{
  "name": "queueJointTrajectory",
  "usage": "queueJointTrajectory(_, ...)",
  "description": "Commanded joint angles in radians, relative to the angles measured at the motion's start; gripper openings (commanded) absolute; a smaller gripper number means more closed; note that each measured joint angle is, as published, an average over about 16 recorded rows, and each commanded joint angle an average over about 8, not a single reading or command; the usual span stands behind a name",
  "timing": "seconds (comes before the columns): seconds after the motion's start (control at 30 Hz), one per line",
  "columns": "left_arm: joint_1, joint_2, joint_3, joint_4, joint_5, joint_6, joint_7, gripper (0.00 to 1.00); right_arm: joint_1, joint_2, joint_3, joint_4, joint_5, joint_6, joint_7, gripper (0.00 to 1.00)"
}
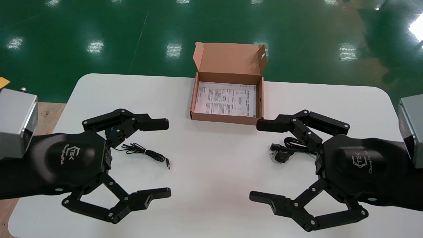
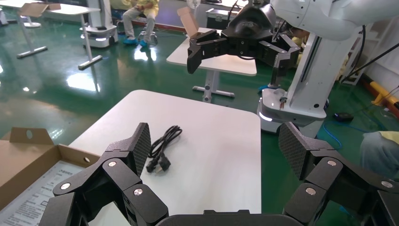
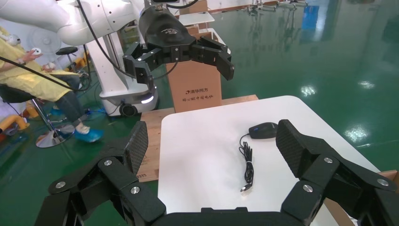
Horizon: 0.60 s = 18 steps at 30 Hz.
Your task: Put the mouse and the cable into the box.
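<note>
A robotics lab: glossy green floor [image 1: 99,26], several white tables [image 2: 230,66], robot pedestal [image 2: 294,101].

You've the box [image 1: 224,118] at the table's [image 1: 211,185] far middle, a sheet [image 1: 226,98] inside it, mouse [image 3: 263,130] to its left, cable [image 1: 290,148] to its right, both nearer you

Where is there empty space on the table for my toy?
The middle of the table is bare, between the left claw and right claw, in front of the box. So are both far corners beside the box. Crowded: the mouse cord left, the black cable right.
</note>
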Motion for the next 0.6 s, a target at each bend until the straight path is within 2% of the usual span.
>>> queueJointTrajectory(0.03, 0.005, 0.0, -0.004, 0.0, -0.008, -0.004, 0.0, 1.0, -0.002, -0.001, 0.0, 0.001, 0.005, 0.001, 0.005, 1.0)
queueJointTrajectory(0.13, -0.022, -0.003, 0.018, -0.005, 0.038, 0.019, 0.002, 1.0, 0.009, 0.005, -0.001, -0.006, -0.021, -0.005, -0.02, 1.0)
queueJointTrajectory(0.27, -0.131, 0.006, 0.096, 0.002, 0.19, 0.06, 0.02, 1.0, 0.053, 0.015, -0.012, -0.057, -0.113, -0.029, -0.117, 1.0)
queueJointTrajectory(0.47, -0.338, 0.073, 0.251, 0.102, 0.493, 0.072, 0.119, 1.0, 0.184, -0.002, -0.075, -0.234, -0.353, -0.065, -0.393, 1.0)
queueJointTrajectory(0.6, -0.446, 0.161, 0.35, 0.247, 0.68, 0.061, 0.229, 1.0, 0.276, -0.036, -0.133, -0.393, -0.526, -0.035, -0.589, 1.0)
